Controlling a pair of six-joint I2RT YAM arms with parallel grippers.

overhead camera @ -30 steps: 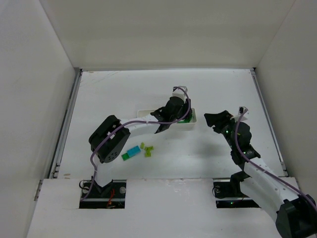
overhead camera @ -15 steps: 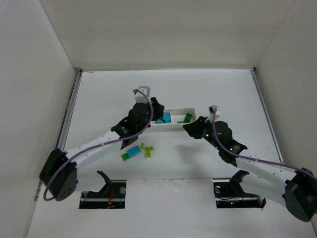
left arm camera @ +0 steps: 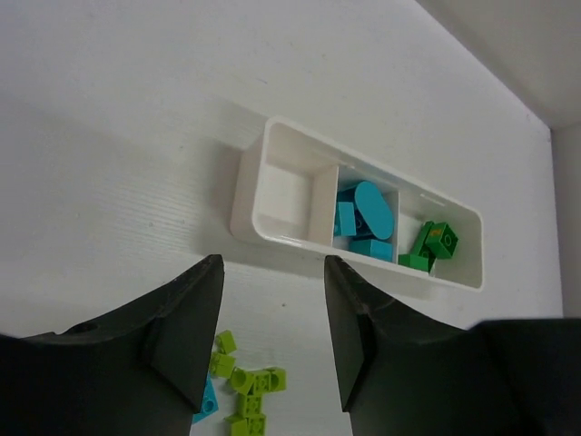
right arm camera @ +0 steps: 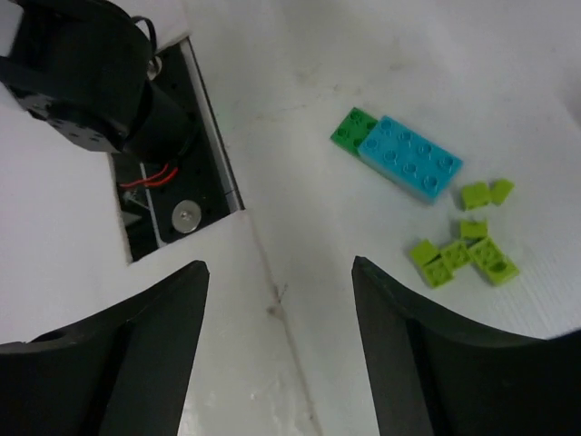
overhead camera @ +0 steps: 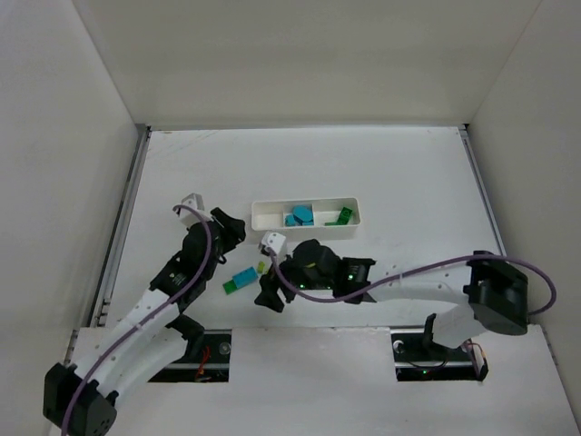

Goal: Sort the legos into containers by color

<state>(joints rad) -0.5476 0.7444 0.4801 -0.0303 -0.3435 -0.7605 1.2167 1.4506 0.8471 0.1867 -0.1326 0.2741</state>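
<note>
The white tray [overhead camera: 263,214] lies on the table [overhead camera: 408,173], with cyan bricks [left arm camera: 365,213] in its middle compartment and dark green bricks [left arm camera: 434,243] in its right one. In front of the tray lie a cyan brick [right arm camera: 410,158], a dark green brick [right arm camera: 352,129] touching it, and yellow-green bricks [right arm camera: 463,254]. The left fingers [left arm camera: 182,318] hang part open off the tray's left end. The right fingers [right arm camera: 145,336] stand wide apart farther in front. Both hold nothing.

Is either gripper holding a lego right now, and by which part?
Nothing is held. The left gripper and right gripper are both open and empty.
</note>
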